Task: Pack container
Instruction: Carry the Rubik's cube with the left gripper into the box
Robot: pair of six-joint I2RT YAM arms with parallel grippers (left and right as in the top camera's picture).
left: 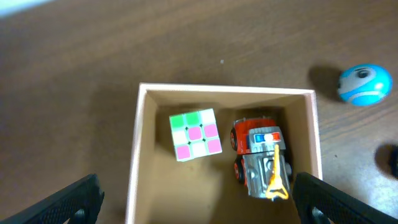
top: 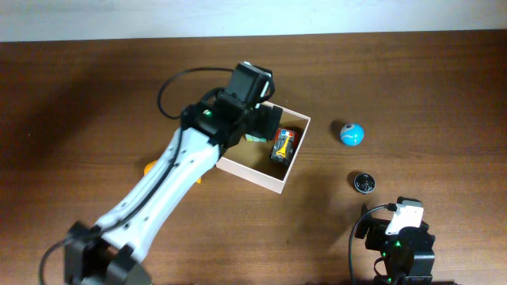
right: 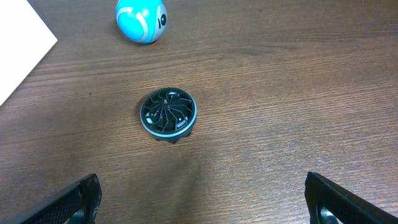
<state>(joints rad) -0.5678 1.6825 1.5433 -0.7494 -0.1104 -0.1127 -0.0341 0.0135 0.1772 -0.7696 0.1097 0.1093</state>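
One container (top: 252, 178) – two toys in it, two outside
Overhead: the container sits mid-counter (top: 444, 87) under the left arm (top: 170, 178), and one blue ball (top: 352, 134) and one black disc (top: 363, 182) lie to its right. Left wrist: inside are one cube (left: 194, 133) and one toy car (left: 261, 160) – the left claw (left: 199, 202) is spread above them, holding nothing. Right wrist: the right claw (right: 202, 202) is also spread, near the disc.

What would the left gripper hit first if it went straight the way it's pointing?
The left gripper would likely meet the bare floor of the container, short of the cube and toy car; depth is unclear.
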